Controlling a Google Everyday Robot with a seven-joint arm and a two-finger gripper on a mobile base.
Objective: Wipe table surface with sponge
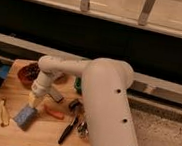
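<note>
The blue sponge (26,115) hangs tilted over the light-brown wooden table surface (36,133), near its front left. My gripper (34,102) reaches down from the white arm (60,66) and is shut on the sponge's upper end, holding it over the wood. The large white arm body (105,109) hides the right part of the table.
A red bowl (30,72) stands at the back left. A gray block (56,94) and an orange-red tool (55,113) lie right of the sponge. A black tool (68,130) lies near the front edge. Yellow strips (1,113) lie at the left. A green bin (77,85) peeks from behind the arm.
</note>
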